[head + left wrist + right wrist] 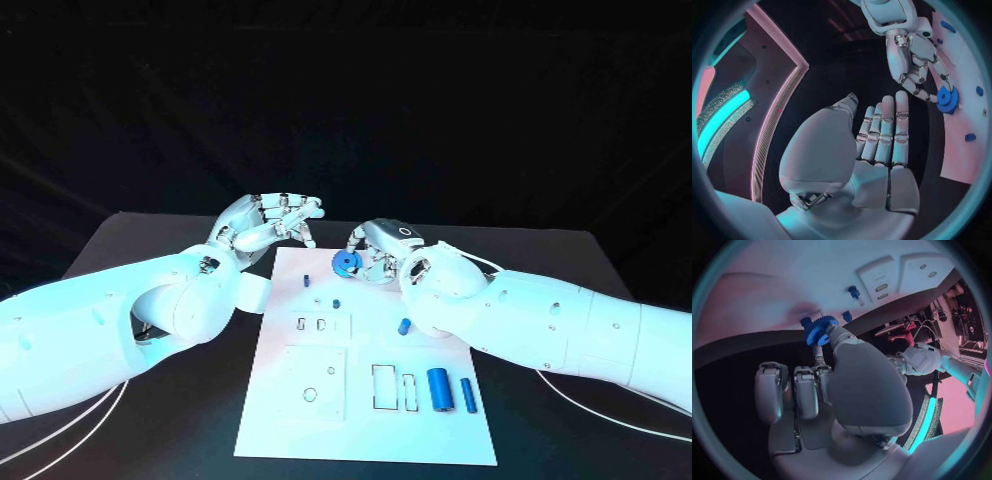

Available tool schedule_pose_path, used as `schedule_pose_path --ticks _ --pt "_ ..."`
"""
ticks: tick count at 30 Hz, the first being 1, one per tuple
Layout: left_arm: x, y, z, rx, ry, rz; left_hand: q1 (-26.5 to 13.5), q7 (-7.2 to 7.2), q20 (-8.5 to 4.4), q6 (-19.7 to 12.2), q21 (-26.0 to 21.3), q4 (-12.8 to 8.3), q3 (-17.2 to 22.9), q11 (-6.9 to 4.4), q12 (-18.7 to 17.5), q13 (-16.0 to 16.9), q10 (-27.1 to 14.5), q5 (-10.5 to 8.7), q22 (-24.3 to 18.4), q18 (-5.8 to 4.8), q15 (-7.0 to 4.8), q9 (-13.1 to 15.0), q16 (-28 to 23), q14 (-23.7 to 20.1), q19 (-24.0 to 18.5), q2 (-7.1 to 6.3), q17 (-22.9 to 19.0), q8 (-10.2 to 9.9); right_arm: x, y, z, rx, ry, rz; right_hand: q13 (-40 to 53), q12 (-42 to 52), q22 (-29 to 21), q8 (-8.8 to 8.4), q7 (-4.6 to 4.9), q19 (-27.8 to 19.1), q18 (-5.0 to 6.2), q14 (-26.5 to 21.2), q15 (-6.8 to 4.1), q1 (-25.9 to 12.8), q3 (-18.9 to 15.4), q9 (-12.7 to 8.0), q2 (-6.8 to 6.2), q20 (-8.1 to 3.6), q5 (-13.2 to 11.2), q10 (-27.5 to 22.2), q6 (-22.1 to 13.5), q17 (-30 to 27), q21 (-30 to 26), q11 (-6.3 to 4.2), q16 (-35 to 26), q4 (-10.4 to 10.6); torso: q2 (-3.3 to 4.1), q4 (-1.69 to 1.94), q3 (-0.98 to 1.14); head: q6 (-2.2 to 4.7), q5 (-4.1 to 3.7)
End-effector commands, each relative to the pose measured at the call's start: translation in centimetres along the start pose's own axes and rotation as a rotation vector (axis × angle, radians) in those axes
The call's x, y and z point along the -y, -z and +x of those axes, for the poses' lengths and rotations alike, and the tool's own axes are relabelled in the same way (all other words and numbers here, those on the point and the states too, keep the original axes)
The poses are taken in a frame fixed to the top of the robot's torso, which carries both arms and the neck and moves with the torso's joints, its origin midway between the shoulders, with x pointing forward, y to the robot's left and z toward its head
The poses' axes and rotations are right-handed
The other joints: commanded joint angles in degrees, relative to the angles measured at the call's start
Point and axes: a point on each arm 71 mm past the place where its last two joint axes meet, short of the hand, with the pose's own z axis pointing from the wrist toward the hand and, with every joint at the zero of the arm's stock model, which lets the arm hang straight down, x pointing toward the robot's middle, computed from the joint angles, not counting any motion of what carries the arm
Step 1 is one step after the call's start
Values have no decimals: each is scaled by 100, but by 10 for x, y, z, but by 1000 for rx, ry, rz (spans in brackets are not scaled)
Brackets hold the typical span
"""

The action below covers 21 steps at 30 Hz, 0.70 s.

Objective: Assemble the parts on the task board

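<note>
Right hand [387, 250] fingers pinch toothed blue gear [346, 264] (round, ridged); left hand [274, 222] fingers apart.

A white task board [296, 420] lies flat mid-table. A blue gear [345, 264] sits at its far edge, small blue pegs [307, 279] nearby, two blue cylinders [440, 390] near right.

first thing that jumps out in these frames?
The blue gear at the far end of the white task board, pinched in the right hand. Next to it the left hand hangs open over the board's far left corner, holding nothing. Two blue cylinders lie at the board's near right.
</note>
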Motion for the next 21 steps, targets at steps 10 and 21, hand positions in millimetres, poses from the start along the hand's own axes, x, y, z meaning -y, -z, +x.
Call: schedule_pose_path --ticks 10,21 --pt "1 -2 4 -22 12 7 -17 48 -9 -41 16 4 31 25 29 3 -17 3 6 25 4 5 16 3 -42 -28 5 19 -9 -8 19 -39 10 -12 745 36 678 -16 -73 53 -78 546 -36 -68 53 34 -11 -2 37 71 68 1317 33 10 25 6 -4 -10 6 -29 52" --pt "1 -2 4 -22 12 6 -17 48 -9 -41 16 4 31 25 29 3 -17 3 6 25 4 5 16 3 -42 -28 5 19 -12 -9 28 -68 9 -14 735 26 679 -38 -62 51 -78 546 -30 -96 92 29 -28 0 36 62 44 1315 31 19 24 1 -6 -30 12 -36 68"
